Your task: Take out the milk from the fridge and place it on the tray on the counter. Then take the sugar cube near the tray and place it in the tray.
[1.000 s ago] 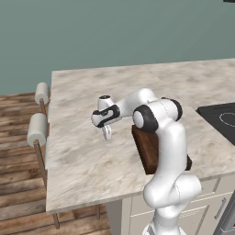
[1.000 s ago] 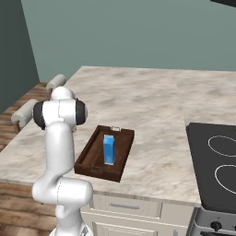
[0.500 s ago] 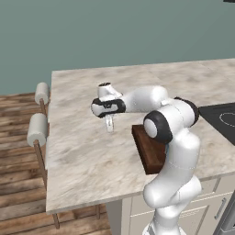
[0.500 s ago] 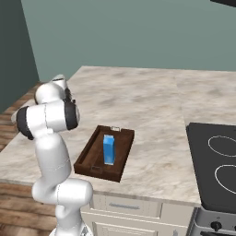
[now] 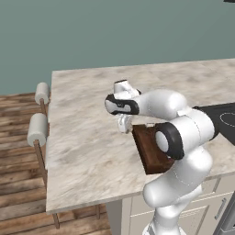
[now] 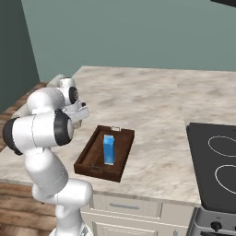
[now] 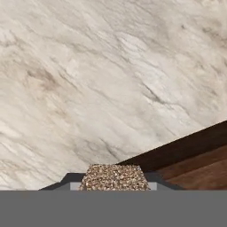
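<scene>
In the hand view a tan speckled sugar cube sits between my finger tips, so my gripper is shut on it, above the marbled counter beside a corner of the dark brown tray. From the left base view my gripper hangs just off the tray's far left corner. The right base view has the blue milk carton standing upright inside the tray, with my gripper to its left.
A black cooktop lies in the counter to the right of the tray. Two padded stools stand off the counter's left edge, over a wooden floor.
The arm's elbow has swung to the right, and the hand has moved right across the counter, closer to the tray's corner. Tray and milk have stayed put.
</scene>
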